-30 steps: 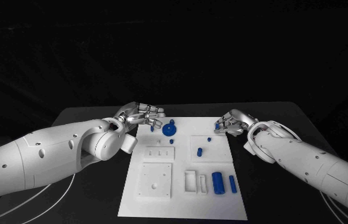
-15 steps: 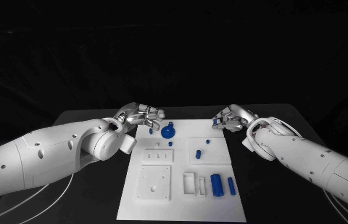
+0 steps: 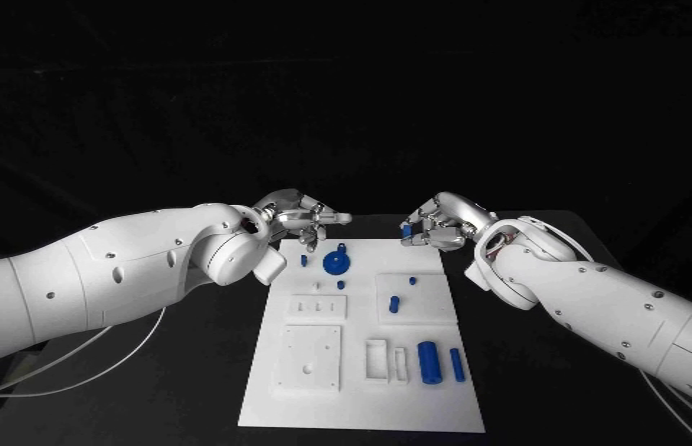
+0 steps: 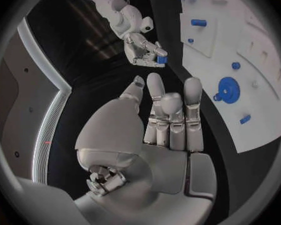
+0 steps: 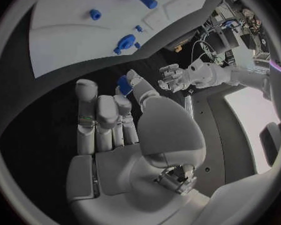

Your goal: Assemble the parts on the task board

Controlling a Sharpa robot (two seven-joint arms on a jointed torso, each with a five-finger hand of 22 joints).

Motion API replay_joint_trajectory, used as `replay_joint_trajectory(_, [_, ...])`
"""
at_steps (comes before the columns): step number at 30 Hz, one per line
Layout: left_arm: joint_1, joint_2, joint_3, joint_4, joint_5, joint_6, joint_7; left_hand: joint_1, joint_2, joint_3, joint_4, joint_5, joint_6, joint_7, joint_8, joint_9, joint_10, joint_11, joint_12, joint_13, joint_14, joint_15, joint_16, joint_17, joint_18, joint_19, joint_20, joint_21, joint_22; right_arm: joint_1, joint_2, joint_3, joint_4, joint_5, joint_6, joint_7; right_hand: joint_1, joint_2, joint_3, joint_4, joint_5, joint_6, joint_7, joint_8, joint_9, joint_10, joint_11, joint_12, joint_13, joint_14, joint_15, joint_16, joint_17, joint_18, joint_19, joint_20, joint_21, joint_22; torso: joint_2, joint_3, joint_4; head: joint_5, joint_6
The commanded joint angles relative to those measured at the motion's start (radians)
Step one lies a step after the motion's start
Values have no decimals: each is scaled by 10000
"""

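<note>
The right silver hand [image 3: 438, 228] pinches a small blue plastic part [image 5: 123, 82] over the far right edge of the white task board [image 3: 368, 406]; the head view shows that part. The left silver hand [image 3: 300, 220], fingers spread and holding nothing, hovers over the far left edge, just beyond the blue gear-shaped part [image 3: 336, 261]. Black bench [image 3: 534, 366] flanks the board.

The head camera is looking down at the task board [image 3: 368, 366] from above; both wrist cameras are viewing it obliquely from behind their hands.

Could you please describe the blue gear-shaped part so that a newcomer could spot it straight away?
Start from the white task board on the black table and go to its far end, near the left hand. The blue gear-shaped part is the only round, toothed disc there; its neighbours are small blue pegs.
</note>
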Motion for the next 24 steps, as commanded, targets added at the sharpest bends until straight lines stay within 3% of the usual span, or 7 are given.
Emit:
replay_joint_trajectory(1, [46, 160, -9, -90, -652, 474, -1437, -179, -102, 172, 223, 25, 275, -87, -8, 235, 382, -118, 336, 290, 133, -43, 322, 410, 192, 30, -42, 119, 179, 6, 79, -37, 275, -732, 283, -807, -74, -37, 99, 65, -36, -23, -73, 49, 33, 75, -27, -45, 11, 17, -28, 11, 11, -15, 29, -23, 8, 733, -150, -2, -57, 22, -59])
replay_joint_trajectory(4, [61, 306, -26, -125, -695, 450, -1857, -287, -287, 326, 337, 359, 644, -208, 85, 797, 296, -169, 488, 608, 116, -86, 393, 547, 180, -18, -76, 142, 337, 9, 155, -121, 508, -971, 254, -1086, -94, -139, 210, 178, 16, -33, -83, 48, 30, 75, -37, -56, 10, 24, -26, 14, 25, -12, 39, -23, -18, 730, -178, 1, -70, 71, -156])
replay_joint_trajectory(8, [67, 466, -40, -152, -694, 385, -2130, -458, -438, 353, 389, 1132, 779, -385, 314, 2237, 24, -233, 918, 1379, 78, -130, 449, 702, 136, -83, -127, 113, 557, 11, 256, -214, 744, -1234, 169, -1381, -67, -256, 396, 270, 38, -41, -69, 49, 27, 77, -30, -75, 1, 27, -27, 2, 32, -7, 43, -21, -54, 726, -186, 12, -67, 73, -245])
replay_joint_trajectory(9, [68, 503, -42, -161, -697, 357, -2170, -565, -557, 370, 435, 1317, 413, -421, 603, 3740, -327, -208, 1349, 2026, 65, -136, 472, 777, 95, -110, -132, 64, 708, 11, 278, -232, 795, -1294, 134, -1451, -44, -281, 444, 259, 42, -43, -58, 48, 26, 78, -26, -75, 2, 28, -29, 6, 37, -4, 45, -22, -59, 726, -178, 7, -65, 71, -247])
replay_joint_trajectory(15, [65, 658, -54, -201, -801, 141, -2341, -974, -830, 675, 1040, 1657, -135, -554, 1007, 6944, -723, -245, 1747, 2878, -87, -104, 536, 832, 110, -146, -103, -144, 1109, 11, 397, -308, 995, -1498, 35, -1756, -49, -402, 682, 277, 19, -23, -59, 48, 28, 92, -31, -67, 8, 37, -29, 23, 62, 3, 51, -21, -39, 729, -156, -9, -86, 78, -259])
replay_joint_trajectory(19, [61, 739, -64, -220, -897, 65, -2425, -1089, -1134, 658, 1615, 1424, -310, -477, 878, 7801, -876, -198, 1806, 3099, -235, -62, 565, 693, 128, -155, -54, -341, 1395, 10, 468, -366, 1088, -1555, 114, -1905, -50, -405, 706, 289, -3, -36, -58, 46, 25, 91, -33, -70, 7, 38, -27, 34, 73, 3, 57, -22, -23, 732, -161, -9, -81, 46, -286])
replay_joint_trajectory(24, [54, 820, -71, -208, -1176, -30, -2473, -1163, -1289, 579, 1832, 1337, -390, -454, 795, 8113, -1011, -150, 1831, 3181, -394, -27, 586, 540, 121, -170, -18, -526, 1642, 10, 575, -416, 1097, -1553, 337, -1945, -55, -416, 758, 307, -32, -126, -31, 47, 11, 67, -24, -95, -6, 35, -16, 23, 73, 10, 57, -17, -50, 723, -153, -20, -77, 15, -264])
